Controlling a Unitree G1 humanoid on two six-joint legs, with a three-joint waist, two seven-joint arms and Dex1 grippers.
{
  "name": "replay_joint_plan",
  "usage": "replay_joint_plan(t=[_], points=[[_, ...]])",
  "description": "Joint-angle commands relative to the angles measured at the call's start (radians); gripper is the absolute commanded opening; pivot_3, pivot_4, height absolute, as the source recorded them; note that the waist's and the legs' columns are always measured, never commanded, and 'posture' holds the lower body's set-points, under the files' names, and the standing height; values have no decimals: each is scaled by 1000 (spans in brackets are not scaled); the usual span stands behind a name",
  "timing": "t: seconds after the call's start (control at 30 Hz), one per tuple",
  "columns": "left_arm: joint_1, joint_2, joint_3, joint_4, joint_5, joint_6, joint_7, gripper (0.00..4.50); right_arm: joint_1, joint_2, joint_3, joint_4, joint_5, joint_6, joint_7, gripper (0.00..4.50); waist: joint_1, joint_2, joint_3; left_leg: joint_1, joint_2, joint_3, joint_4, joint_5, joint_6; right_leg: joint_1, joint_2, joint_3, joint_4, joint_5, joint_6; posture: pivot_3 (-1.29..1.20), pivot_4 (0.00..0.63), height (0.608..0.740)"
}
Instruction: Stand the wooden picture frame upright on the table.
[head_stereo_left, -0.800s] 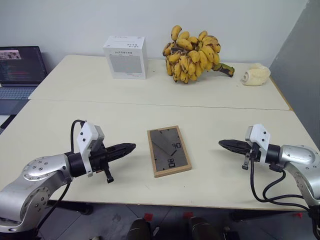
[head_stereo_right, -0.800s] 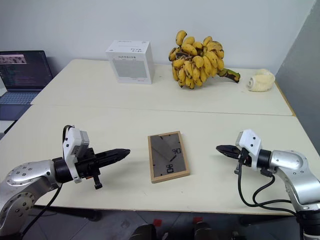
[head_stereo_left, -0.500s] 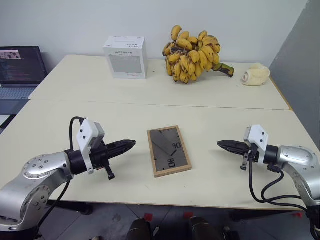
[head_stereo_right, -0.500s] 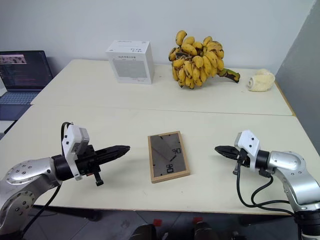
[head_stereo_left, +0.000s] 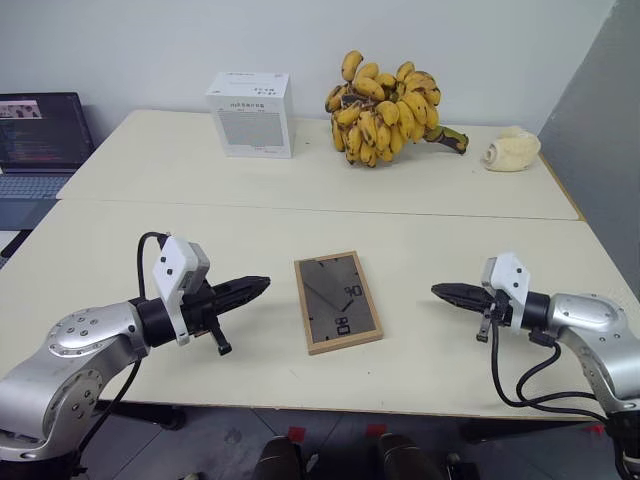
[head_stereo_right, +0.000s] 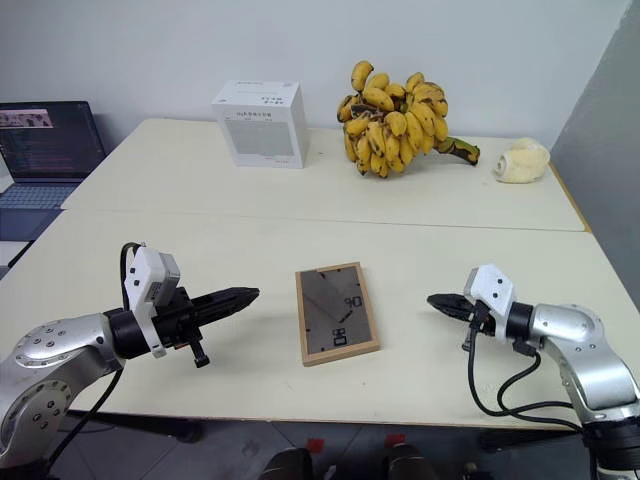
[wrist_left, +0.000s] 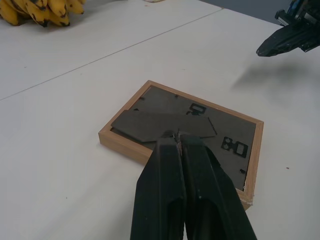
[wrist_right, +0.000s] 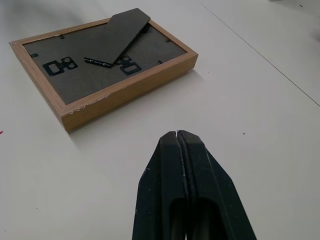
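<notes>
We see the wooden picture frame (head_stereo_left: 338, 302) lying face down mid-counter (head_stereo_left: 420, 230), its stand seemingly flat, flanked by our left hand (head_stereo_left: 262, 284) and right hand (head_stereo_left: 438, 291), both pressed together and empty, probably poised to lift it.

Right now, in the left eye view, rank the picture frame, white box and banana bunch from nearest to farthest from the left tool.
1. wooden picture frame, lying flat just right of the left tool.
2. white box, far side, behind it.
3. banana bunch, far side, further right.
</notes>
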Motion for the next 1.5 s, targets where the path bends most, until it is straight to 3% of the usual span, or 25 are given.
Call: replay_joint_plan(t=[0.03, 0.33, 0.53, 0.8, 1.2, 1.4, 1.5], points=[[-15, -4, 15, -3, 7, -12, 13, 33, -3, 5, -18, -5, -18, -30, -20, 25, 0, 0, 0, 0, 0, 0, 0, 0, 0, 0, 0, 0, 0, 0, 0, 0, 150, 740], [-50, -71, -53, 134, 109, -2, 107, 33, -18, 30, 42, 70, -183, -166, -100, 25, 0, 0, 0, 0, 0, 0, 1, 0, 0, 0, 0, 0, 1, 0, 0, 0, 150, 740], [-179, -149, -275, 347, 285, -34, 131, 33, -64, 63, 144, 197, -341, -358, -146, 25, 0, 0, 0, 1, -1, 0, 2, 0, 0, 2, 0, 0, 1, 2, 1, 0, 150, 740], [-338, -272, -435, 523, 395, -115, 60, 33, -93, 98, 190, 326, -409, -509, -178, 25, 14, 1, 0, 0, -1, -1, 3, 0, 0, 2, 0, 0, 2, 3, 2, 0, 150, 740], [-466, -384, -493, 626, 460, -156, -12, 33, -69, 156, 207, 239, -354, -489, -156, 25, 28, 1, 0, 0, -2, -1, 6, 1, 0, 2, 0, 0, 6, 3, 2, 0, 150, 740], [-456, -376, -474, 598, 458, -124, -27, 33, -60, 169, 196, 194, -374, -439, -189, 25, 24, 1, 0, 1, -2, -1, 6, 1, 0, 1, 0, 0, 9, 3, 2, 0, 150, 740], [-437, -315, -441, 527, 415, -15, -58, 33, -55, 153, 188, 184, -380, -427, -189, 25, 23, 1, 0, 1, -2, -1, 6, 1, 0, 1, 0, 0, 10, 3, 2, 0, 150, 740]])
